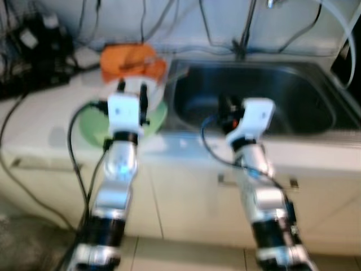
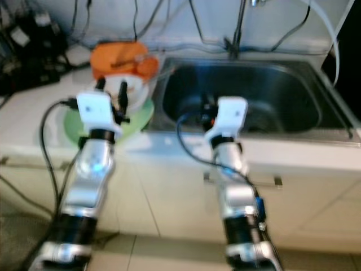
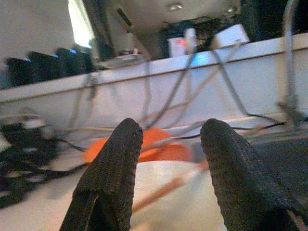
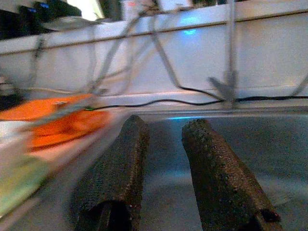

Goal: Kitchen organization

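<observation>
A green plate (image 1: 92,129) lies on the white counter left of the sink, with a white bowl (image 2: 134,86) on it. Behind them sits an orange dish-like thing (image 1: 133,60); the blur hides what it is. My left gripper (image 1: 131,88) hovers over the bowl, open, with nothing between its fingers (image 3: 120,154). In the left wrist view the orange thing (image 3: 161,147) lies just past the fingertips. My right gripper (image 1: 227,107) hangs over the front of the steel sink (image 1: 299,99), its fingers (image 4: 130,144) a little apart and holding nothing.
A faucet pipe (image 1: 246,28) rises behind the sink. Dark cables and black boxes (image 1: 34,39) crowd the back left of the counter. White cabinet doors (image 1: 186,197) stand below the counter edge, above a tiled floor. All views are blurred.
</observation>
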Robot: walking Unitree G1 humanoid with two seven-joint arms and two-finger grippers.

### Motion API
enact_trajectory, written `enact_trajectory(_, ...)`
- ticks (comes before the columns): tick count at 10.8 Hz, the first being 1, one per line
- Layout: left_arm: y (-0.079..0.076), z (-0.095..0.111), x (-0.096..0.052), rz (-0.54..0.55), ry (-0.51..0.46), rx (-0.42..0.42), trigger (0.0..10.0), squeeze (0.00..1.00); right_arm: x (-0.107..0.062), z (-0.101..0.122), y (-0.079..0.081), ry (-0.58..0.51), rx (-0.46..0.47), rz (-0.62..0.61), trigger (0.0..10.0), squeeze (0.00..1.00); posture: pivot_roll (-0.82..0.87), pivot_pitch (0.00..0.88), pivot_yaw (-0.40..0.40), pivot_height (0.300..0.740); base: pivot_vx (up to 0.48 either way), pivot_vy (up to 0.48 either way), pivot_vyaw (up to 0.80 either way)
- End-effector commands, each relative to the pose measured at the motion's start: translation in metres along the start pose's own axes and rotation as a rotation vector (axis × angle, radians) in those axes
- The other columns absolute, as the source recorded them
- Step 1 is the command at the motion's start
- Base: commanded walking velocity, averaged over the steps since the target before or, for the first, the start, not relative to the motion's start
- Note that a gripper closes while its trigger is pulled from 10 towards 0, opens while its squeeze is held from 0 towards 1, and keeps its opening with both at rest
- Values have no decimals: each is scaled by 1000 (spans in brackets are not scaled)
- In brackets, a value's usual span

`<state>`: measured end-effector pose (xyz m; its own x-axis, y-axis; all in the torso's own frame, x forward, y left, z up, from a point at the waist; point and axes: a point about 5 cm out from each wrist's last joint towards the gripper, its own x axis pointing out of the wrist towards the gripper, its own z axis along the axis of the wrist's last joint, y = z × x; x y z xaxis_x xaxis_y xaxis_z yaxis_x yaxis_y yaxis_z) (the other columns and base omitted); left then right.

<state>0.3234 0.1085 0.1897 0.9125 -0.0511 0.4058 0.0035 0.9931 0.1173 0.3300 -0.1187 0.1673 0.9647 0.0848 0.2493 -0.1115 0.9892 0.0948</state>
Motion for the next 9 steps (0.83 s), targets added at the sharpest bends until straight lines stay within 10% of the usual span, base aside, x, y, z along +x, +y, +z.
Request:
enact_trajectory(1,4,4,2,5,-17,19,10000,0,3,5,3,-19,15,-2,10000,0,65,0,40,740,368,0,0)
enact_trajectory(9,-18,16,-3,-181,-75,23,10000,0,3,2,3,-6,44,-15,10000,0,69,0,42,740,181,0,-252)
